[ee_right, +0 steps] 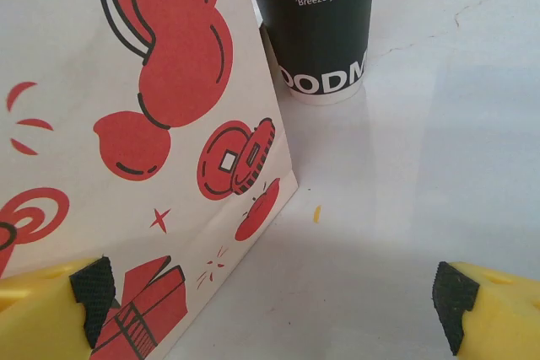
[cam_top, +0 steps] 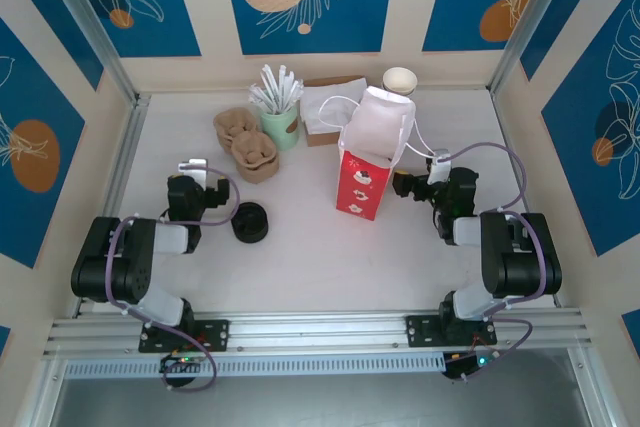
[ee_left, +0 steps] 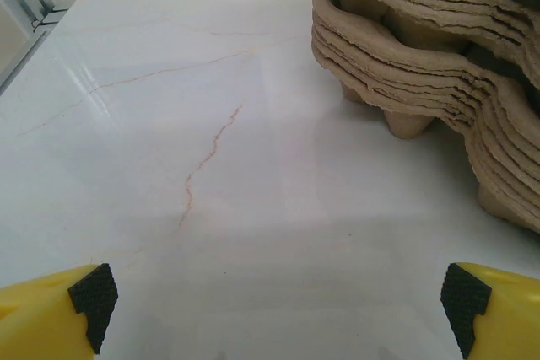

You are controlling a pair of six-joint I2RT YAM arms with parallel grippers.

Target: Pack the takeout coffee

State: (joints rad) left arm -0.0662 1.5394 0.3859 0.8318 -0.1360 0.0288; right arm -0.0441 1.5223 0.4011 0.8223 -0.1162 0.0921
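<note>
Left end effector point(ee_left: 274, 305), released, faces stacked pulp trays point(ee_left: 439, 48); right end effector point(ee_right: 270, 301), released, faces the red bag point(ee_right: 126, 124), a dark cup point(ee_right: 321, 31) behind it; takeout coffee point(cam_top: 250, 222) stands on the tabletop point(cam_top: 320, 257).

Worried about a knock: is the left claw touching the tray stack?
Apart. The left wrist view shows bare table between the open left claw and the tray stack.

A robot test cell dressed as a café: aluminium rail point(cam_top: 320, 327) at 6 o'clock, blue leaf-print panels point(cam_top: 340, 7) at 12, pulp cup carriers point(cam_top: 247, 144) on the marble-look surface point(cam_top: 320, 257).
</note>
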